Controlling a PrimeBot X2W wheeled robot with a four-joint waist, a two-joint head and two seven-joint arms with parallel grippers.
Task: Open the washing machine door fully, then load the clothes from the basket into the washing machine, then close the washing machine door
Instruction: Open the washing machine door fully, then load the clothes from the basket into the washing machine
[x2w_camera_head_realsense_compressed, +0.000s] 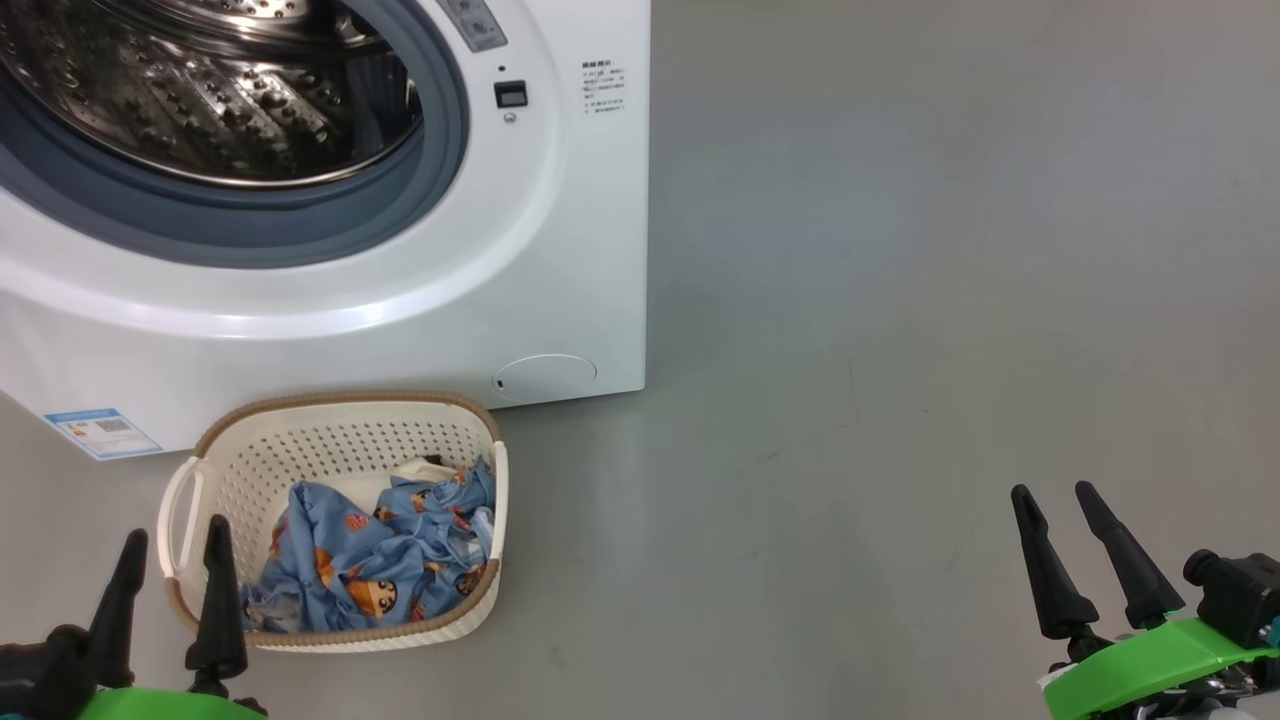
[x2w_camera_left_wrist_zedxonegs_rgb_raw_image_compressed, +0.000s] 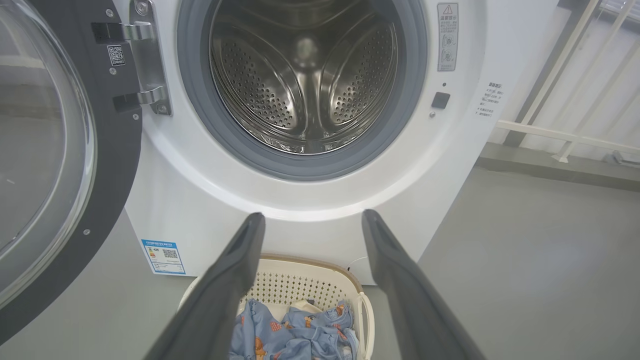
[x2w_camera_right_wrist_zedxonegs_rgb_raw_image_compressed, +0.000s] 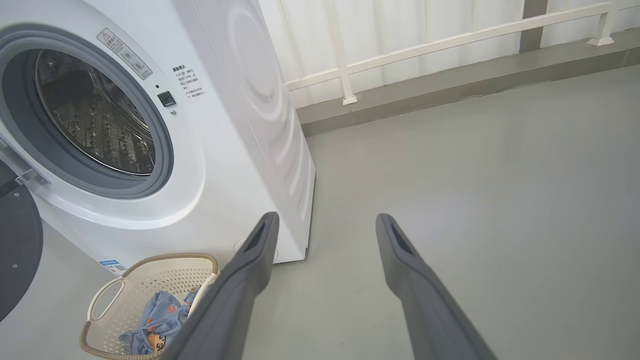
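So the big white boxy front-loading washing machine (x2w_camera_head_realsense_compressed: 560, 250) has its round glossy black door (x2w_camera_left_wrist_zedxonegs_rgb_raw_image_compressed: 112, 165) with the glass window swung wide open on the left. The small cream-white perforated plastic basket (x2w_camera_head_realsense_compressed: 330, 440) with the brown rim sits on the grey floor (x2w_camera_head_realsense_compressed: 900, 350) right in front of the machine. The light-blue cartoon-print clothes (x2w_camera_head_realsense_compressed: 380, 560) are piled in it with a bit of cream cloth. The left gripper (x2w_camera_head_realsense_compressed: 175, 528) hovers at the basket's near left corner, fingers spread, gripping nothing. The right gripper (x2w_camera_head_realsense_compressed: 1052, 489) is well off to the right, spread and empty too.

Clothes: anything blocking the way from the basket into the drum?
Nothing visible. The washing machine door is swung aside, the drum is open and empty, and the clothes lie uncovered in the basket in front of it.
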